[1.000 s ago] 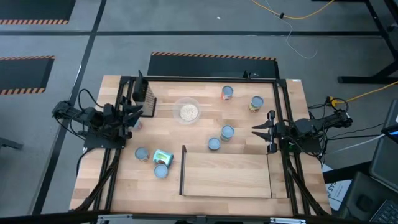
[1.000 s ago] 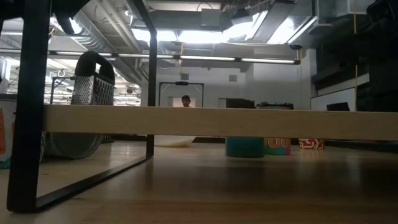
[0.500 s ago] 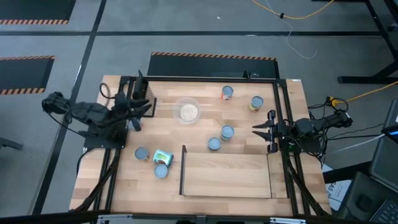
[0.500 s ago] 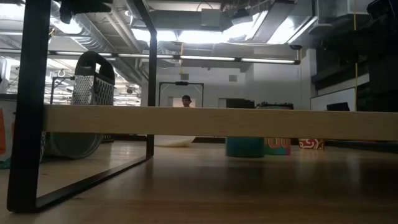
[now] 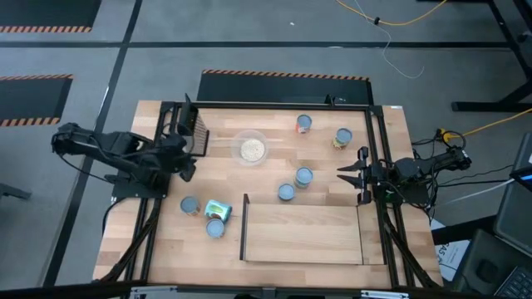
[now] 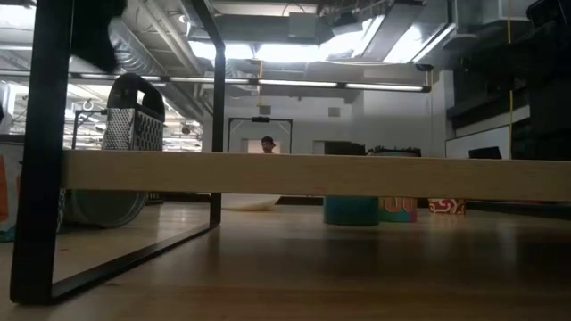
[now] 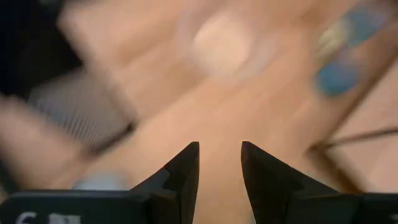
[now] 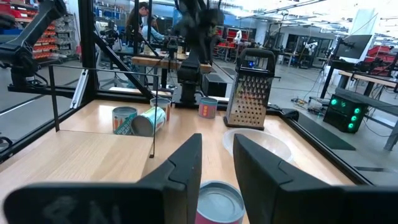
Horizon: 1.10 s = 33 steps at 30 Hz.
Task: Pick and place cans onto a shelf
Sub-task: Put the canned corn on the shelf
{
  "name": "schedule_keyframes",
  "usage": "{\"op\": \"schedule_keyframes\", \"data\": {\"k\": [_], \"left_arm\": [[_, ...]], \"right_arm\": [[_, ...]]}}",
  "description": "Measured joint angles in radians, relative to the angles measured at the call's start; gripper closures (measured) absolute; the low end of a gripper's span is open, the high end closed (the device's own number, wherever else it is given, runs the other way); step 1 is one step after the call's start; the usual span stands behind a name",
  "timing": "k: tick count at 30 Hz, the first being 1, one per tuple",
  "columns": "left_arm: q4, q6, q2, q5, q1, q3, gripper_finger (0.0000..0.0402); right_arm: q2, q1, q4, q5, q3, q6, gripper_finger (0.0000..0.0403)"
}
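Several cans with pale silver tops stand on the table: two at the far right (image 5: pixel 304 124) (image 5: pixel 342 137), two by the shelf's far edge (image 5: pixel 303 176) (image 5: pixel 286 193), and three at the near left (image 5: pixel 189 205), one of them a teal can lying on its side (image 5: pixel 218 208). The shelf (image 5: pixel 303 232) is a light-wood board on dark legs (image 6: pixel 312 174). My left gripper (image 5: pixel 189 166) (image 7: pixel 219 146) is open and empty beside the grater. My right gripper (image 5: pixel 339 174) (image 8: pixel 216 140) is open and empty, above and just right of a pink-labelled can (image 8: pixel 216 202).
A metal grater (image 5: pixel 195 131) stands at the far left and a clear bowl (image 5: pixel 251 148) lies beside it. Another pink-labelled can (image 8: pixel 208 107) stands by the grater's foot. A dark frame (image 5: pixel 378 166) runs along the table's sides. People show in the room beyond (image 8: pixel 143 18).
My left gripper has swung toward the table's far edge, then back toward the near side and a little to the right, dropping lower; its wrist view is blurred by the motion. The cans and the shelf stand as before.
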Motion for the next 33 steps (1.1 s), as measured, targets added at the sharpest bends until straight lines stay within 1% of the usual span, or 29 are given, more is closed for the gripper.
{"op": "schedule_keyframes", "data": {"k": [3,5,7,15,23,30,33], "left_arm": [[-0.129,-0.051,0.061,0.098,0.051,0.000,0.0289],[-0.184,-0.059,0.097,0.134,0.083,0.000,0.0289],[-0.213,-0.057,0.131,0.148,0.115,0.000,0.0289],[-0.210,0.048,0.249,0.150,0.226,0.001,0.0289],[-0.172,0.166,0.369,0.166,0.316,0.001,0.0289],[-0.145,0.192,0.448,0.171,0.371,-0.020,0.0289],[-0.108,0.192,0.455,0.214,0.389,-0.068,0.0289]], "right_arm": [[0.000,0.000,0.000,0.000,0.000,-0.001,0.0307],[0.000,0.000,0.000,0.000,0.000,-0.003,0.0307],[0.000,0.000,0.000,0.000,0.000,-0.003,0.0307],[0.000,0.000,0.000,0.001,0.000,-0.003,0.0307],[0.000,0.000,-0.010,0.000,0.000,-0.003,0.0307],[0.000,0.000,-0.010,0.000,0.000,0.000,0.0307],[0.000,0.000,-0.010,0.000,0.000,0.000,0.0307]]}}
